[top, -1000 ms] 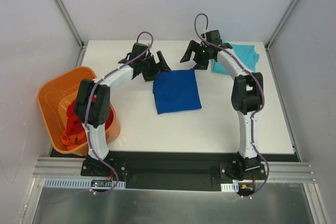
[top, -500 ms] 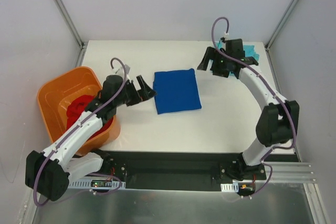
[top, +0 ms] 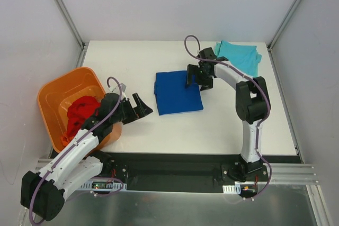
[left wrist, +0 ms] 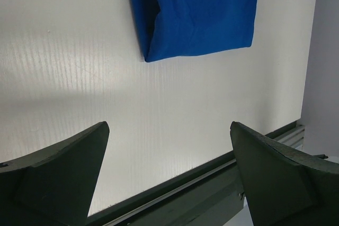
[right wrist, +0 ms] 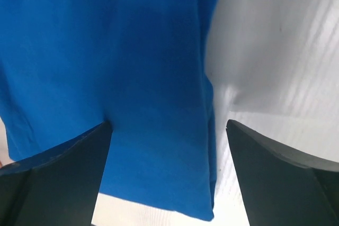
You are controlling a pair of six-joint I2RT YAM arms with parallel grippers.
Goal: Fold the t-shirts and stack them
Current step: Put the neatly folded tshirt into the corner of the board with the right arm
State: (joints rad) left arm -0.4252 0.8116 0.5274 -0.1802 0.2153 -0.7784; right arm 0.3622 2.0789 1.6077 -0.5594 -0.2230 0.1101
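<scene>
A royal blue t-shirt (top: 178,92) lies folded into a rectangle at the table's middle. My right gripper (top: 197,81) hangs open over its far right edge. In the right wrist view one finger stands over the blue t-shirt (right wrist: 132,72) and the other over bare table, with nothing held in the right gripper (right wrist: 168,128). A light teal t-shirt (top: 238,56) lies folded at the back right corner. A red t-shirt (top: 82,112) sits crumpled in the orange tub (top: 53,96). My left gripper (top: 142,112) is open and empty, left of the blue t-shirt (left wrist: 196,14); the left gripper (left wrist: 168,130) is above bare table.
The orange tub stands on the table's left end, beside my left arm. The black base rail (top: 175,165) runs along the near edge, and grey walls close in the back and sides.
My right gripper swung from the teal t-shirt at the back right down to the blue t-shirt's right edge. My left arm drew back a little toward the near left.
</scene>
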